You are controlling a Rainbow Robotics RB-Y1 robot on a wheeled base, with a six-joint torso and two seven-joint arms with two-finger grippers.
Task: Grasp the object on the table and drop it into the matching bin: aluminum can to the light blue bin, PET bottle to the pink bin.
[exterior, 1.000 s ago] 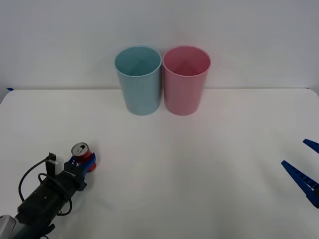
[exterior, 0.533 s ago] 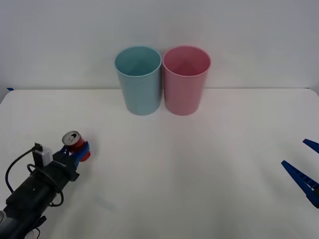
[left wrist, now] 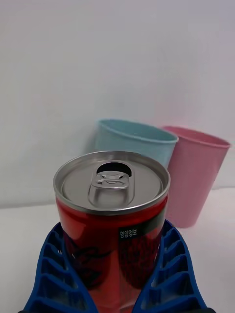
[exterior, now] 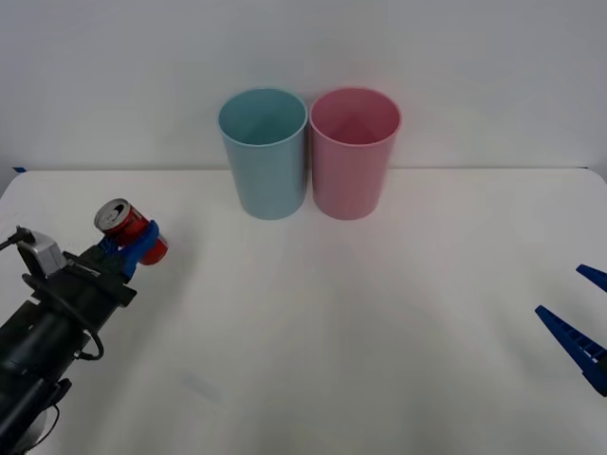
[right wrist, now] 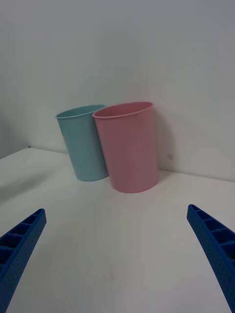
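Observation:
My left gripper (exterior: pixel 136 243) is shut on the small red aluminum can (exterior: pixel 121 227), holding it above the left side of the white table (exterior: pixel 360 313). In the left wrist view the can (left wrist: pixel 111 220) stands upright between the blue ribbed fingers (left wrist: pixel 54 269), its silver lid and pull tab facing the camera. The light blue bin (exterior: pixel 264 152) and the pink bin (exterior: pixel 354 152) stand side by side at the table's far edge, the blue one on the left. Both bins also show in the right wrist view, light blue bin (right wrist: pixel 84 144) and pink bin (right wrist: pixel 128 146). My right gripper (exterior: pixel 583 318) is open at the right edge.
A plain white wall rises behind the bins. The white tabletop spreads wide between my two arms. The left arm's black body and cable (exterior: pixel 47 322) lie over the table's near left corner.
My left gripper has lifted the can off the table and carried it up and to the left. The right arm has not moved.

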